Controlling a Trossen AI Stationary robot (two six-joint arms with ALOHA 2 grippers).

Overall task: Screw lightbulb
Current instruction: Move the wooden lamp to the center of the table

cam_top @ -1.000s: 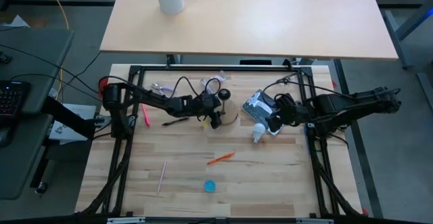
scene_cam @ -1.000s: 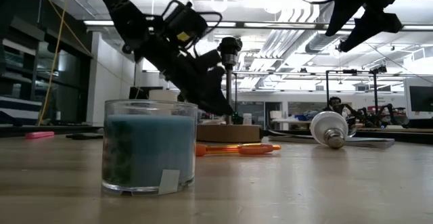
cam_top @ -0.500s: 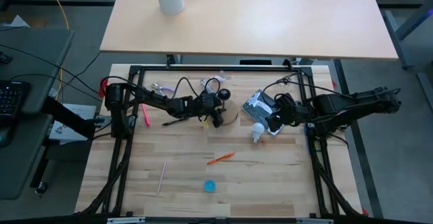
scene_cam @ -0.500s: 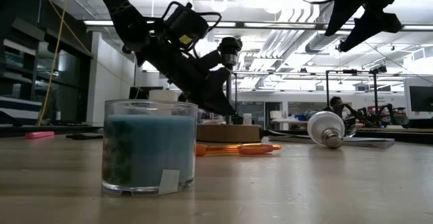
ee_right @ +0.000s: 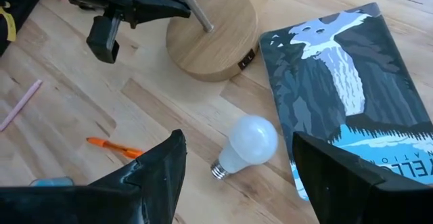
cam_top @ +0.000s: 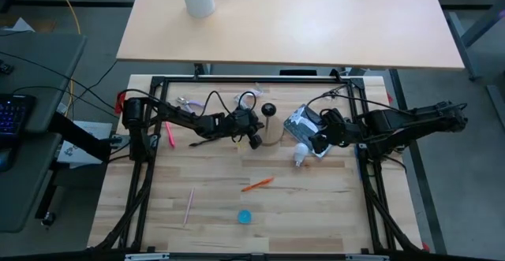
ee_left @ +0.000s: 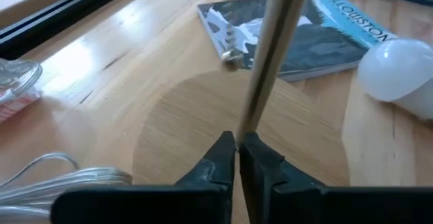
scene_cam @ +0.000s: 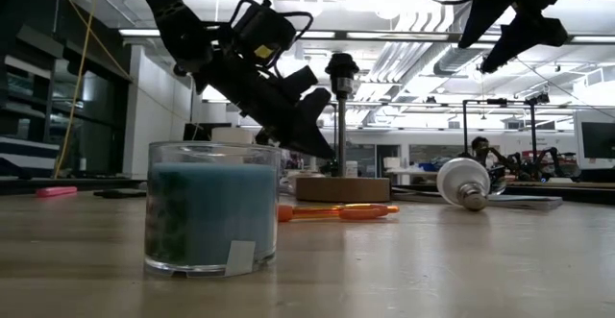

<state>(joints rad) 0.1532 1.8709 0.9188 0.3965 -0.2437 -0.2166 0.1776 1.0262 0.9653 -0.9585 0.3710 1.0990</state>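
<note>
We note the left gripper (ee_left: 237, 146), pinched on the lamp stem (scene_cam: 340, 126), holds it upright; right gripper (ee_right: 237, 166) gapes above the lightbulb (ee_right: 249, 145), so pickup follows.

lightbulb (ee_right: 252, 141): matt white globe, ribbed metal screw base. lamp base (ee_right: 215, 34): smooth pale wood, metal rod. table (cam_top: 316, 206): light wood planks. booklet (ee_right: 345, 95): glossy paper cover.

The book (ee_left: 318, 38) lying beside the round wooden base (ee_left: 237, 129) bears a cover title beginning "YELLOWSTON".
</note>
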